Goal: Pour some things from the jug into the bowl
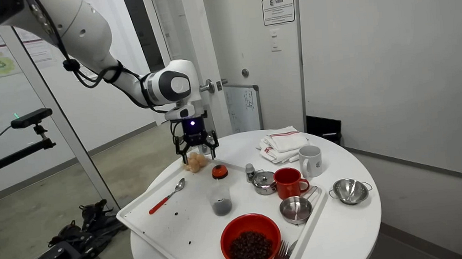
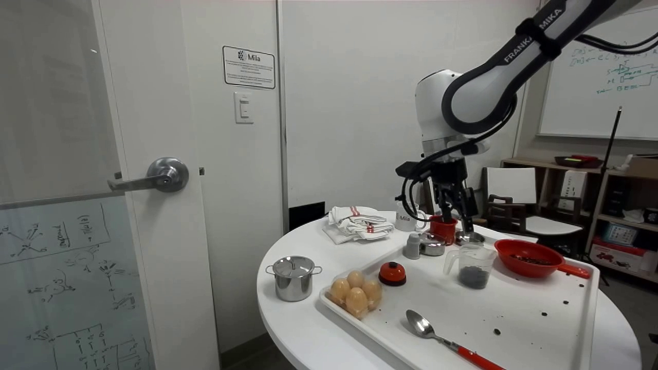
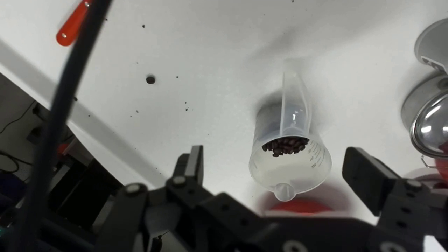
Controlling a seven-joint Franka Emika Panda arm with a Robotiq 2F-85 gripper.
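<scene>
The jug point(image 1: 221, 203) is a small clear plastic measuring jug with a handle and spout. It stands upright on the white tray point(image 1: 170, 247), with dark beans at its bottom. It also shows in an exterior view point(image 2: 474, 270) and in the wrist view point(image 3: 290, 169). The big red bowl point(image 1: 254, 220), holding many dark beans, stands beside it on the spout side. In the wrist view only part of the bowl point(image 3: 301, 206) shows. My gripper point(image 1: 199, 159) is open and empty, above the tray. In the wrist view its fingers point(image 3: 274, 154) lie on either side of the jug, not touching it.
A red mug point(image 1: 287, 182), lidded pot point(image 1: 264, 183), grey shaker point(image 1: 250, 173) and small steel pan point(image 1: 296, 210) stand at one side of the jug. A red-topped knob point(image 1: 219, 171), eggs point(image 1: 194, 163) and a red-handled spoon point(image 1: 166, 197) lie on the tray. Loose beans are scattered.
</scene>
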